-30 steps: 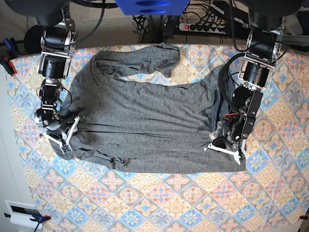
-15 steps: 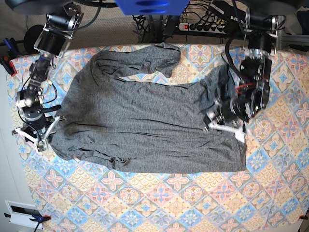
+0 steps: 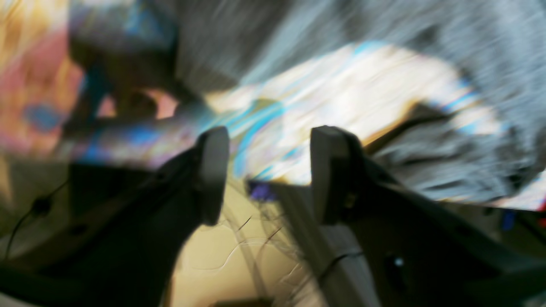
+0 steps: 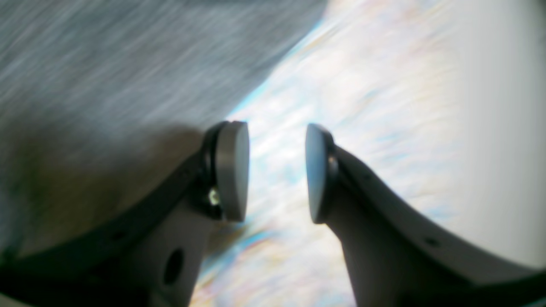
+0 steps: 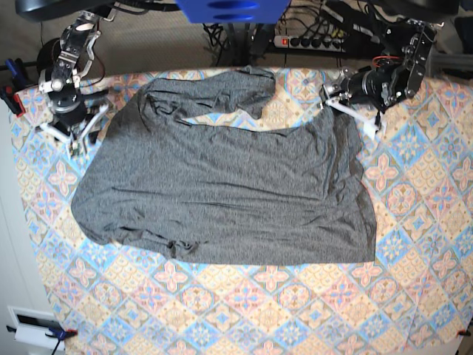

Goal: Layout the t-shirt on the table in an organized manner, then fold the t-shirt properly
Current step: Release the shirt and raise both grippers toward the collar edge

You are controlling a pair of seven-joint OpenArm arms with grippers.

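Observation:
The dark grey t-shirt lies spread on the patterned table, its far part folded over near the back edge. My left gripper hovers at the shirt's far right edge. In the left wrist view this gripper is open and empty, over blurred grey t-shirt and table. My right gripper hangs just off the shirt's far left side. The right wrist view shows it open and empty, with the t-shirt to its left and the table beneath.
A power strip and cables lie behind the table's back edge. A clamp grips the table's left edge. A white box sits on the floor at the lower left.
Both grippers have risen from the shirt's near corners and moved to the far side of the table. The left gripper's fingers have spread wider. The shirt's near left corner has stayed in place.

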